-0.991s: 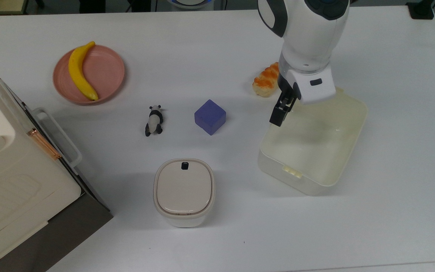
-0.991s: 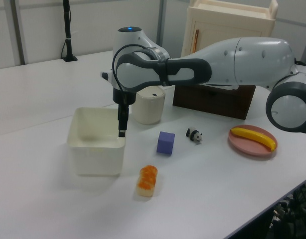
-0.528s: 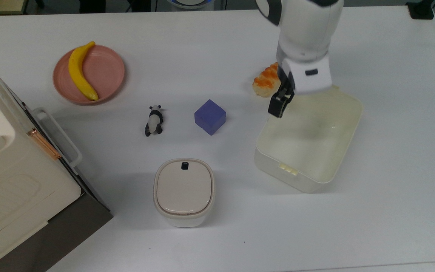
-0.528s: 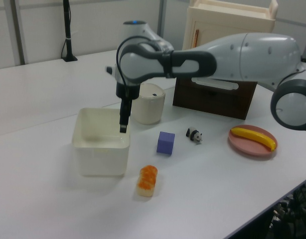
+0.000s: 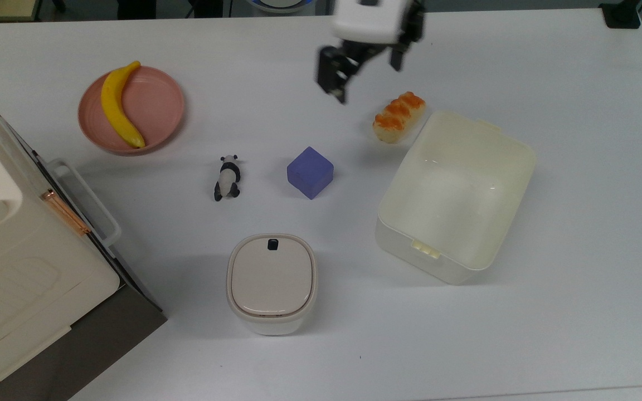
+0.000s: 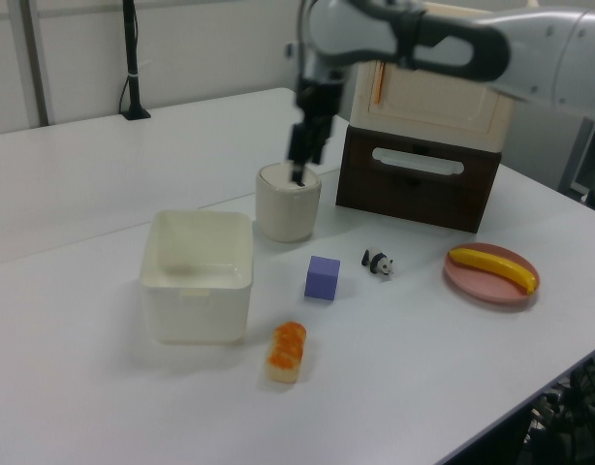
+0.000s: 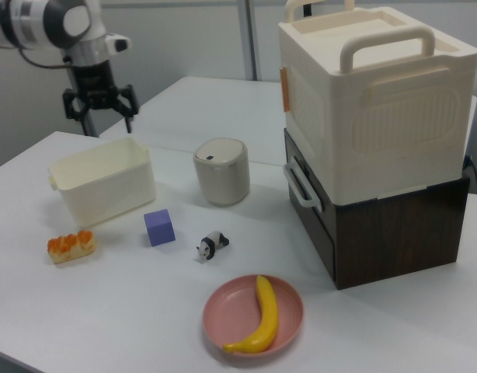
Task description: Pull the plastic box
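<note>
Plastic box [image 5: 457, 196] standing lidless and empty on the white table [image 5: 577, 312], toward the top view's right, its long axis slanted. Wide bare tabletop lies to the top view's right of the box and below it, as far as the table's edges. On the top view's left the box faces a purple cube [image 5: 310, 172] and, lower down, a lidded beige container [image 5: 271, 282], each set apart from it by a strip of bare surface. A bread roll [image 5: 398, 116] lies just beside the box's upper left corner in the top view; contact cannot be told. Gripper [image 5: 364, 67] raised above the table, well apart from the box, near the top view's upper edge; its two fingers [image 5: 332, 75] spread wide, holding nothing and touching nothing. In the right view the gripper [image 7: 99, 104] hangs higher and nearer the camera than the box [image 7: 103, 180]
</note>
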`<state>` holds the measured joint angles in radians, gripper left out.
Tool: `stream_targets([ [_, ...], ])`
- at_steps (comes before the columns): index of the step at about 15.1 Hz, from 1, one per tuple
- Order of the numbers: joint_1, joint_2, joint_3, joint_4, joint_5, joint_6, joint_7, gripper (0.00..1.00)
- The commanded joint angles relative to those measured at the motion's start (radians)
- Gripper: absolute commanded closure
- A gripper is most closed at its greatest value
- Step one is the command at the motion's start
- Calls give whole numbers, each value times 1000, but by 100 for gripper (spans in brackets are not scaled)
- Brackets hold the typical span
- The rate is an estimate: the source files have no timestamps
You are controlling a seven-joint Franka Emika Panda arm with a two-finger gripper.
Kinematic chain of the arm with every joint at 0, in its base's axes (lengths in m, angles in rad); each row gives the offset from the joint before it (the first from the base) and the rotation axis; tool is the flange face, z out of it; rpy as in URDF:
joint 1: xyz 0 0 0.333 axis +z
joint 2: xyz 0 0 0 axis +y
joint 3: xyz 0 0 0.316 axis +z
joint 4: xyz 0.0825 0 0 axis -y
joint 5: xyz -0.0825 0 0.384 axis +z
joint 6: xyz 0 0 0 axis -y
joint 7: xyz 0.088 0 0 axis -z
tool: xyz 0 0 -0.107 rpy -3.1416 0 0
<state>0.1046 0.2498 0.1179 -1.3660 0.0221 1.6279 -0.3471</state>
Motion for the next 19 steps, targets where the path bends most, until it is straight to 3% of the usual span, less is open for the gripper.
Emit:
stream_targets([
  [1, -123, -69, -3, -48, 19, -94, 33, 0],
  [5, -233, -63, -3, -50, 25, -97, 104, 0],
  [8, -235, -63, -3, -48, 16, -83, 218, 0],
  [19, -253, -64, 0, -48, 12, -56, 278, 0],
])
